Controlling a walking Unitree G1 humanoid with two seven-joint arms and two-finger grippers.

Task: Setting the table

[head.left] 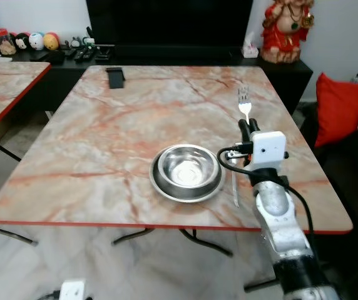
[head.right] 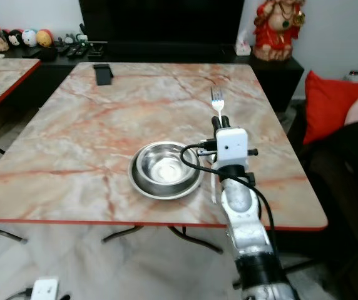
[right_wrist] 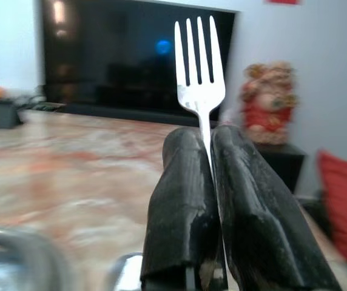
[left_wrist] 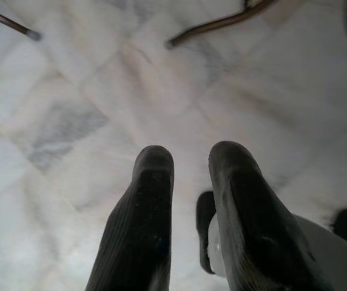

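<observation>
A steel bowl (head.left: 187, 167) sits inside a steel plate (head.left: 164, 186) near the front edge of the marble table (head.left: 104, 137). Just right of the plate, a slim silver utensil (head.left: 235, 187) lies flat on the table. My right gripper (right_wrist: 208, 136) is shut on a silver fork (right_wrist: 199, 79), which stands upright with its tines up. It hovers above the table to the right of the bowl, with the fork (head.left: 245, 103) over the table's right half. My left gripper (left_wrist: 188, 157) hangs low over the marble floor, fingers a little apart and holding nothing.
A small black object (head.left: 115, 76) lies at the table's far left. A second marble table (head.left: 4, 87) stands to the left. Behind are a dark console with remotes and toys (head.left: 41, 42) and a red statue (head.left: 285, 28). A red cushion (head.left: 342, 106) is at right.
</observation>
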